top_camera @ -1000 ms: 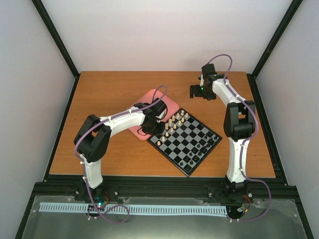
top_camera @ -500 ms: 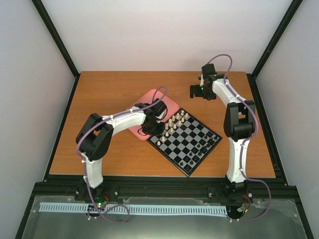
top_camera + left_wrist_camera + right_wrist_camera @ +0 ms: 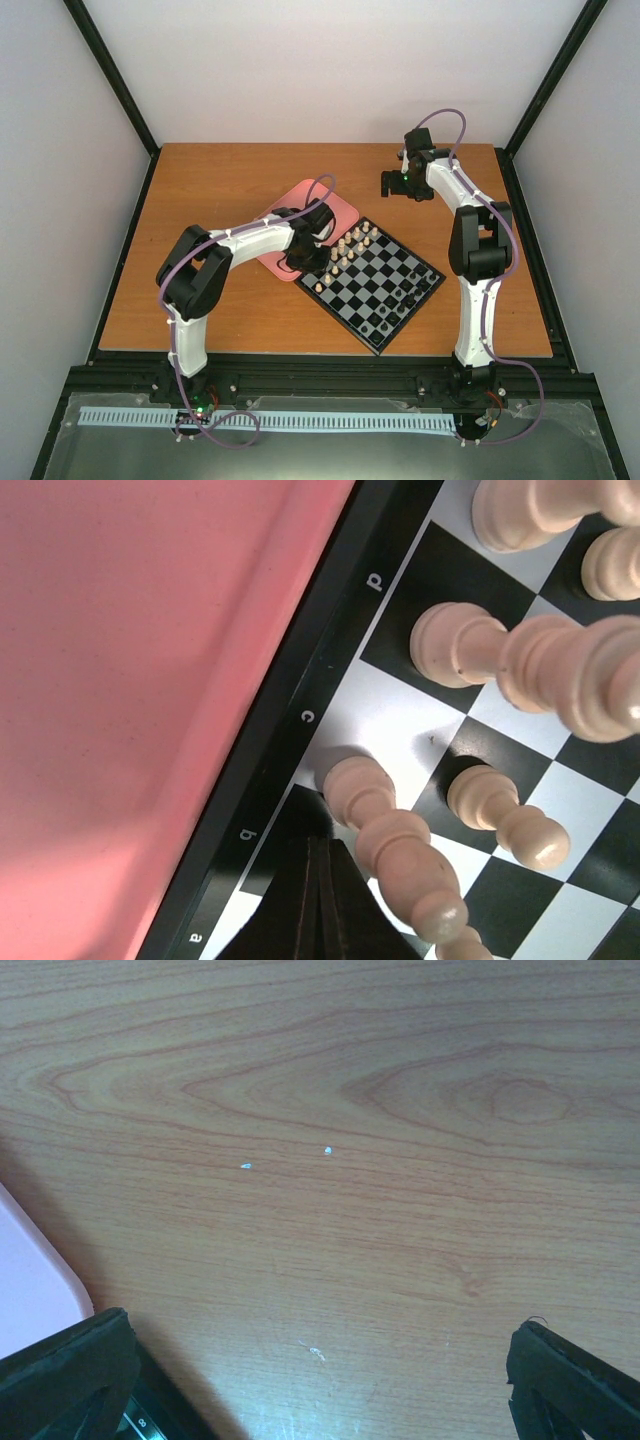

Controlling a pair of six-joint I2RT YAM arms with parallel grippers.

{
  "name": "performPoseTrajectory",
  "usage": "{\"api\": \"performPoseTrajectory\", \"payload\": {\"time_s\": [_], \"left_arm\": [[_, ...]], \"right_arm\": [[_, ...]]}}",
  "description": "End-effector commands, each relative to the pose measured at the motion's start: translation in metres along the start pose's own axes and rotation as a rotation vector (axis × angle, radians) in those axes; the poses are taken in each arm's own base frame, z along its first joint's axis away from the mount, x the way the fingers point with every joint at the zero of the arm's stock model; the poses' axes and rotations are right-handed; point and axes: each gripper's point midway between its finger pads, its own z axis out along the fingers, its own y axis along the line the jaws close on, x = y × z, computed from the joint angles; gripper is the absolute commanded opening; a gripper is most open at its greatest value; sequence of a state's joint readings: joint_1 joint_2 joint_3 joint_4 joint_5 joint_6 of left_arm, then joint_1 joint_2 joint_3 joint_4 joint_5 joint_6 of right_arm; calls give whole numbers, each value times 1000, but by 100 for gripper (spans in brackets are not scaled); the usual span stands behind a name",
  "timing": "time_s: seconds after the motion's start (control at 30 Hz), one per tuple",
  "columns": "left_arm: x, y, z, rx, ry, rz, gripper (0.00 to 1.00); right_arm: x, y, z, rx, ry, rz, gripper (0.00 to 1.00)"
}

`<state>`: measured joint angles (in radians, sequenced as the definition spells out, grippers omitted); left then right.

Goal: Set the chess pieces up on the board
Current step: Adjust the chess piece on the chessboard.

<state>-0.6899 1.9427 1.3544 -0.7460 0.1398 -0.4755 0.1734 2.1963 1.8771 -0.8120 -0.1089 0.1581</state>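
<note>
Left wrist view puts the left claw (image 3: 312,890) at the bottom centre, its two dark fingers pressed together with nothing between them. Just to their right a tall cream piece (image 3: 392,850) stands on the board (image 3: 300,715), near the letters b and c. At this close range I cannot tell whether the fingertips touch it. More chess pieces (image 3: 470,645) stand in the upper right, and the pink tray (image 3: 120,680) fills the left of the frame.

From the top view, over the last second the left arm's elbow has slid slightly toward the lower right, while its claw has stayed at the board's upper-left edge. No piece appears to have shifted. I judge the tall piece is not held, and the claw must open before it can grasp a piece. The cream rows look only partly filled; black pieces (image 3: 405,292) stand along the lower-right side.

The right claw (image 3: 318,1328) hangs spread wide over bare table (image 3: 400,1110), unmoved.
</note>
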Motion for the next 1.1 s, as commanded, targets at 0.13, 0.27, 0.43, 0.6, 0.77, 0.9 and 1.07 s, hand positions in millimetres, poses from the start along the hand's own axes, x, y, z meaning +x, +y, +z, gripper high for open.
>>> {"api": "performPoseTrajectory", "payload": {"time_s": [0.13, 0.27, 0.43, 0.6, 0.77, 0.9, 1.07], "left_arm": [[-15, -2, -2, 24, -34, -26, 1], [-16, -2, -1, 23, -36, -28, 1], [-20, -2, 0, 22, -40, -28, 1], [-20, -2, 2, 25, -36, -29, 1], [-22, -2, 4, 25, -34, -28, 1], [-22, -1, 5, 25, -31, -31, 1], [-26, -1, 7, 26, -33, -32, 1]], "right_arm": [[-10, -2, -16, 5, -42, 0, 100], [-10, -2, -16, 6, -43, 0, 100], [-10, -1, -17, 5, -44, -1, 100], [-10, -2, -16, 7, -42, -2, 100], [-10, -2, -15, 6, -42, -2, 100], [-9, -2, -14, 6, -39, -2, 100], [-9, -2, -13, 6, -37, -1, 100]]}}
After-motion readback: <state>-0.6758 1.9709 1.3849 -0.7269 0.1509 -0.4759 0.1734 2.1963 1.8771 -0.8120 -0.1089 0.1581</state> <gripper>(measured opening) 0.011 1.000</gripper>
